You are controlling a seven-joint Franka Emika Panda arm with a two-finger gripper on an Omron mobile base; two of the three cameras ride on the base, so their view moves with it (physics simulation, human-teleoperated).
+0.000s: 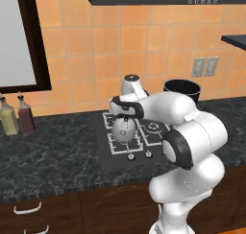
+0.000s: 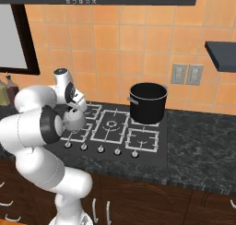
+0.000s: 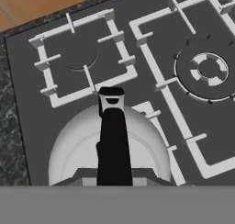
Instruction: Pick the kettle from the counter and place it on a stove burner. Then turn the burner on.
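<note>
The kettle (image 1: 123, 128) is small, round and shiny, with a black handle on top. It is at the front left burner (image 1: 126, 143) of the stove (image 2: 152, 156), over its white wire grate. I cannot tell if it sits on the grate or hangs just above it. The gripper (image 1: 124, 118) comes down from above and is closed tight on the kettle's black handle. In the hand view the handle (image 3: 113, 140) runs up the middle, with the silver dome of the kettle on both sides of it. Behind the kettle is the back left grate (image 3: 82, 58). Beside it is the big middle grate (image 3: 209, 69) with a round ring. The white arm (image 1: 192, 132) bends over the front of the stove and hides part of it in the left base view. A row of silver knobs (image 2: 100, 149) runs along the front edge of the stove. A big black pot (image 2: 147, 102) stands on the back right part of the stove, well apart from the kettle. The stove is set flat into the black bench (image 1: 53, 156). Two bottles (image 1: 17, 115) stand near the back edge of the bench, far to the left of the stove. The wall behind has orange tiles (image 2: 124, 44), and two grey plugs (image 2: 186, 74) are on it above the right side of the bench. Brown drawers (image 1: 33, 211) are under the front edge of the bench.
</note>
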